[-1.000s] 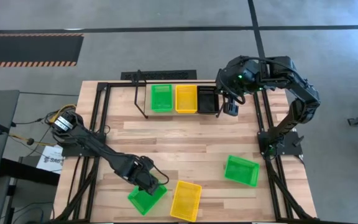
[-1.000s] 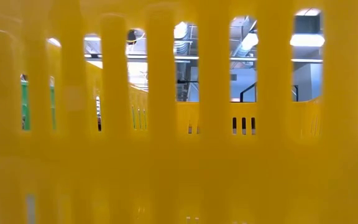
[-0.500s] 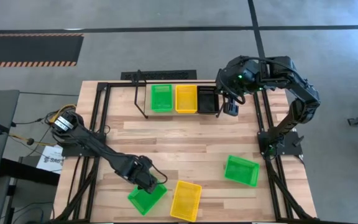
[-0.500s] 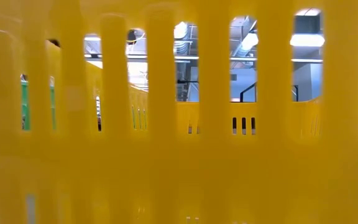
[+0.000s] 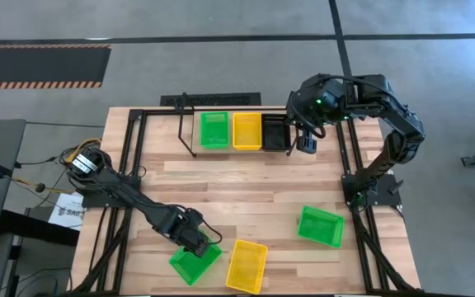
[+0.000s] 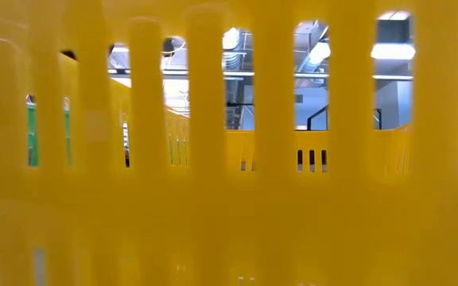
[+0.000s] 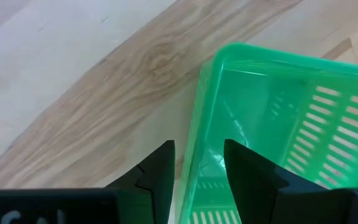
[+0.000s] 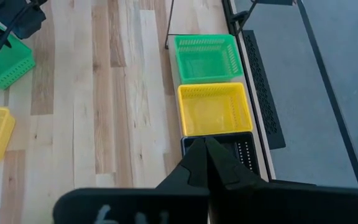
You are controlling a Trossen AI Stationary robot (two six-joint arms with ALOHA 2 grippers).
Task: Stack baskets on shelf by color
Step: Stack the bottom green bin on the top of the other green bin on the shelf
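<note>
One green basket (image 7: pixel 278 130) at the table's near edge, judged light, thin-walled, springy and slick: best pinched at the rim wall, which the left gripper (image 7: pixel 197 177) straddles with parted fingers, not clamped; right gripper (image 8: pixel 207 163) shut above the shelf (image 5: pixel 190 147).

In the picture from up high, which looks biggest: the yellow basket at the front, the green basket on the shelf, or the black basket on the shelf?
1. Front yellow basket, biggest.
2. Green basket on the shelf, slightly smaller.
3. Black basket, smallest, though partly hidden by the right claw, so that is unsure.
</note>
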